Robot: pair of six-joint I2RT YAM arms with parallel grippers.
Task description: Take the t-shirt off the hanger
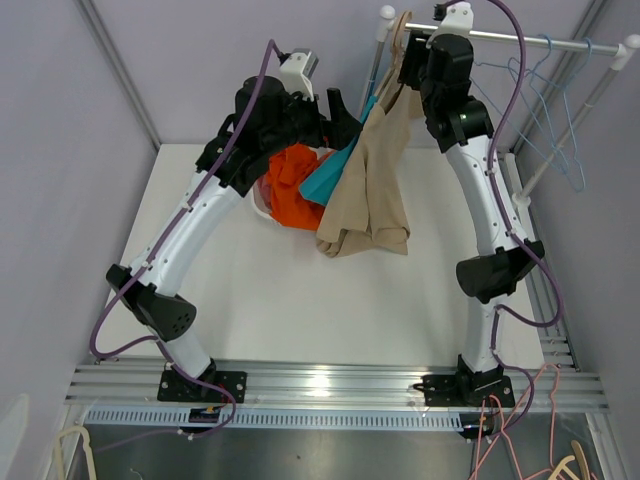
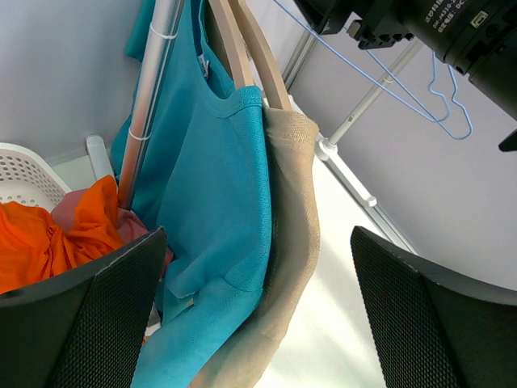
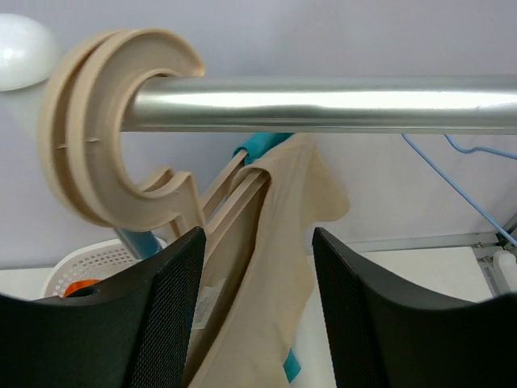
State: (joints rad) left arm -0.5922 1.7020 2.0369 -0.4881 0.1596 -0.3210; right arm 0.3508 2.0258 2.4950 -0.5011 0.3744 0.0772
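A beige t-shirt hangs on a beige hanger from the steel rail. A teal t-shirt hangs right behind it on a second beige hanger. My left gripper is wide open beside the shirts. In the left wrist view the teal shirt and the beige shirt hang ahead of its open jaws, untouched. My right gripper is up at the rail, partly open. In its view the beige collar lies between the fingers with gaps either side, below the hanger hooks.
A white basket with orange clothing stands behind the left arm, next to the rack's upright pole. Blue wire hangers hang further right on the rail. The rack's right leg slants down to the table's far right.
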